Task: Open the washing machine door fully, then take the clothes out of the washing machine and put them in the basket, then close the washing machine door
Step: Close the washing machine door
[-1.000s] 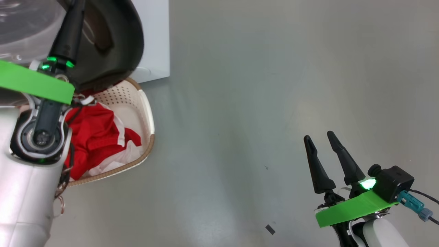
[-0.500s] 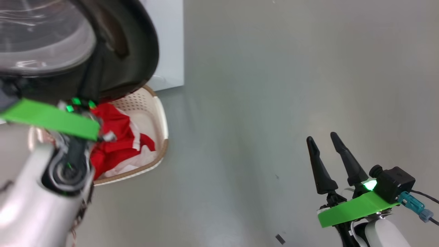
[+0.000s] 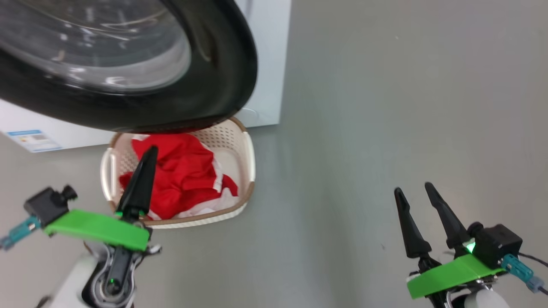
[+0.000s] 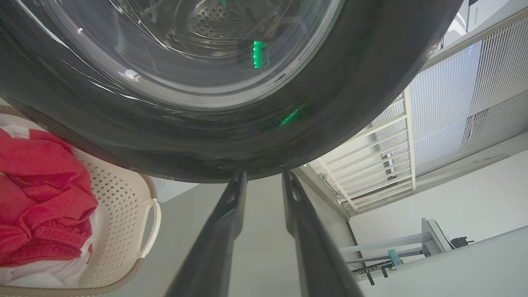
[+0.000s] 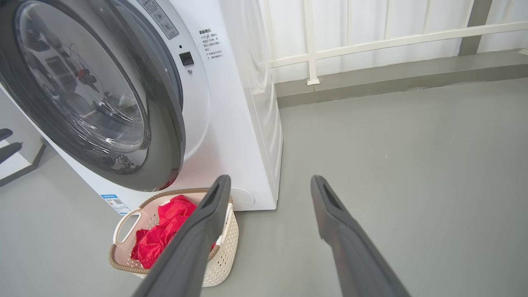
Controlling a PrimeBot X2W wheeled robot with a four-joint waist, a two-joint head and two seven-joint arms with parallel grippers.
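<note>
At the lower left of the head view, the left gripper [image 3: 150, 152] points up over the basket's near rim. Its wrist view shows the fingers a narrow gap apart with nothing between them, tips just below the door's black rim. Next along, the basket [image 3: 250, 167] sits on the floor [image 3: 364, 128] against the machine's front, with the red clothes [image 3: 184, 175] heaped inside. Above it, the door [image 3: 222, 85] looks ajar rather than latched in the right wrist view, its lower edge hanging over the basket's back rim. Behind it stands the white machine [image 3: 265, 64]. Far right, the right gripper [image 3: 413, 188] hangs over bare floor, fingers wide and empty.

Unloading looks finished, so the closing push seems to be what is left. The glossy, curved rim gives slim fingertips little purchase, and an off-centre push could slide off. A soft push may leave the door resting unlatched. Whether the door's lower edge clears the basket rim or the heap cannot be told, and a low left arm could knock the basket.
</note>
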